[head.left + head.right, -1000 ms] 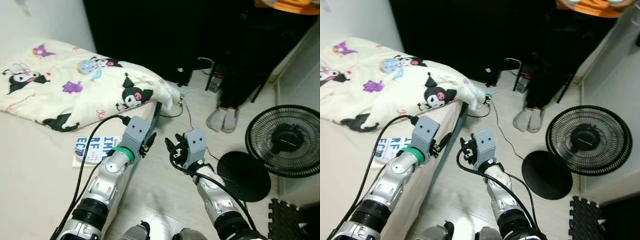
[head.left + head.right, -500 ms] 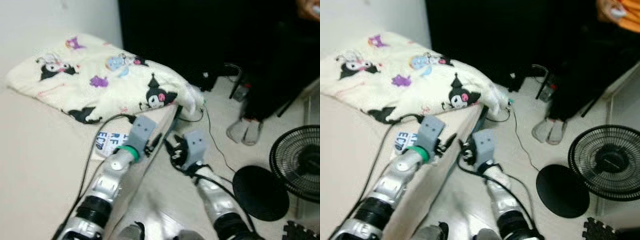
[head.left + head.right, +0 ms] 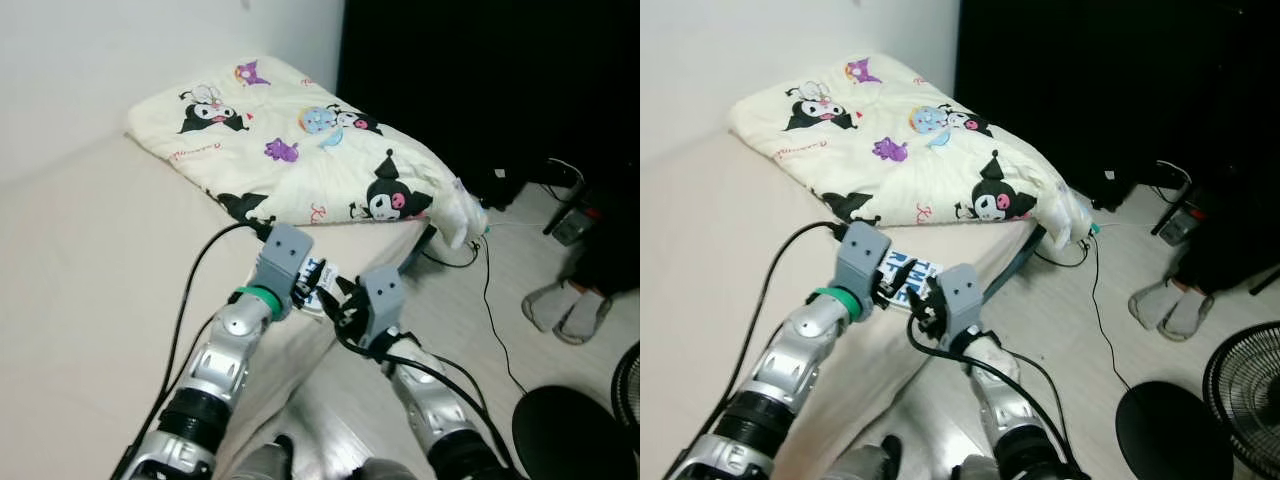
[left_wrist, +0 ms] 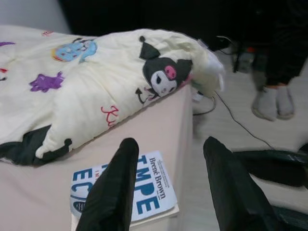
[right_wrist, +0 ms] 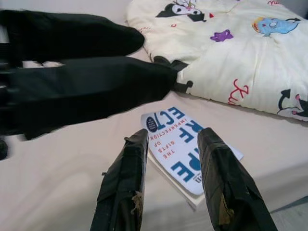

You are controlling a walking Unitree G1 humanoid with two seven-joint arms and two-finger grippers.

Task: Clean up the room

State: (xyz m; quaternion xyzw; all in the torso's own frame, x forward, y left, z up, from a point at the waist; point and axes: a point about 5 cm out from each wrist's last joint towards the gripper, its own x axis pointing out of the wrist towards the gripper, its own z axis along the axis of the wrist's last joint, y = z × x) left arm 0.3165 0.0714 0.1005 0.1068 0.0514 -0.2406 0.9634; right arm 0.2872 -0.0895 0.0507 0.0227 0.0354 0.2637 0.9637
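A white book with big blue letters (image 4: 144,192) lies flat on the beige bed (image 3: 90,290), close to its edge and just below a cream blanket with cartoon characters (image 3: 310,150). My left gripper (image 4: 171,143) hovers open over the book, one finger in front of its cover, the other past the bed edge over the floor. From the floor side my right gripper (image 5: 173,135) points at the same book (image 5: 185,144), open, with nothing between its fingers. The two grippers sit close together at the bed edge (image 3: 325,295), and they hide most of the book in the eye views.
A person's feet in grey socks (image 3: 565,305) stand on the pale floor to the right. Cables (image 3: 490,290) trail from the blanket's corner across the floor. A fan (image 3: 1250,390) and a round black base (image 3: 575,440) are at lower right. Dark furniture fills the back.
The camera has swung left toward the bed. Both arms came along, and the right gripper, earlier over the floor, now reaches the bed edge at the book.
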